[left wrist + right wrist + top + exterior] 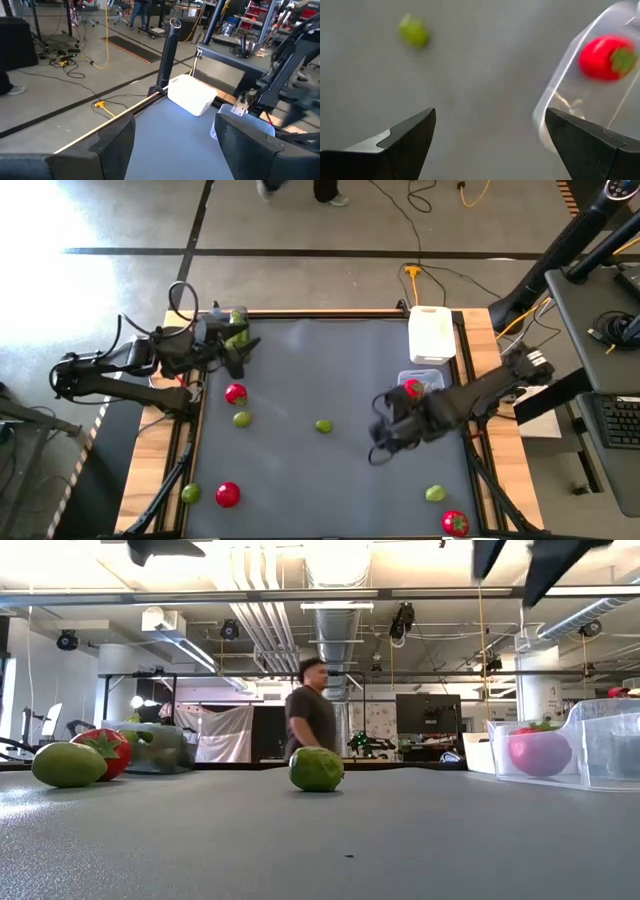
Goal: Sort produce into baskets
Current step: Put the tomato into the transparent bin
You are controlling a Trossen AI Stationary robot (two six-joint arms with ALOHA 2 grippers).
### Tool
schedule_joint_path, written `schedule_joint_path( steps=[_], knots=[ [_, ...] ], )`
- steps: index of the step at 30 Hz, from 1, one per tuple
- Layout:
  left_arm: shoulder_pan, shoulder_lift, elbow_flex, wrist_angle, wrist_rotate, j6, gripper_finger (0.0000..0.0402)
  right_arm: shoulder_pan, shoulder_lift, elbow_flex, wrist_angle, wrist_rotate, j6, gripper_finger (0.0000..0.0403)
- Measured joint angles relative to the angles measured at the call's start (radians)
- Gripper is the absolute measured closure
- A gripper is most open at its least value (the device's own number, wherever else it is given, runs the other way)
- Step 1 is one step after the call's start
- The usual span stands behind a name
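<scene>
My left gripper (236,352) is open and empty at the far left of the table, beside the dark grey bin (212,320), which holds a green cucumber (237,332). My right gripper (383,442) is open and empty above the mat, next to the clear bin (432,381). That bin holds a red tomato (605,50). A lime (413,31) lies on the mat ahead of the right fingers. The white bin (432,333) stands at the far right edge. In the wrist views both grippers (175,145) (490,140) have nothing between their fingers.
Loose produce lies on the mat: a tomato (236,393) and a lime (242,419) at the left, a lime (324,425) in the middle, a lime (190,493) and a tomato (228,494) near left, a lime (435,494) and a tomato (455,523) near right. A person (310,715) stands beyond the table.
</scene>
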Motion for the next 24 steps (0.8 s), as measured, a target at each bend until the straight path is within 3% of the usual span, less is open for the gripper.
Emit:
schedule_joint_path(
  steps=[9,18,24],
  knots=[
    [0.000,0.037,0.000,0.032,0.000,0.038,0.0145,0.208,0.201,0.220,-0.027,-0.336,0.027,0.0035],
    [0.000,0.067,0.000,0.057,0.024,0.084,0.0145,0.370,0.258,0.225,-0.021,-0.595,0.223,0.0035],
    [-0.001,0.083,0.000,0.050,0.110,0.102,0.0145,0.452,0.314,0.191,0.026,-0.656,0.334,0.0035]
  ],
)
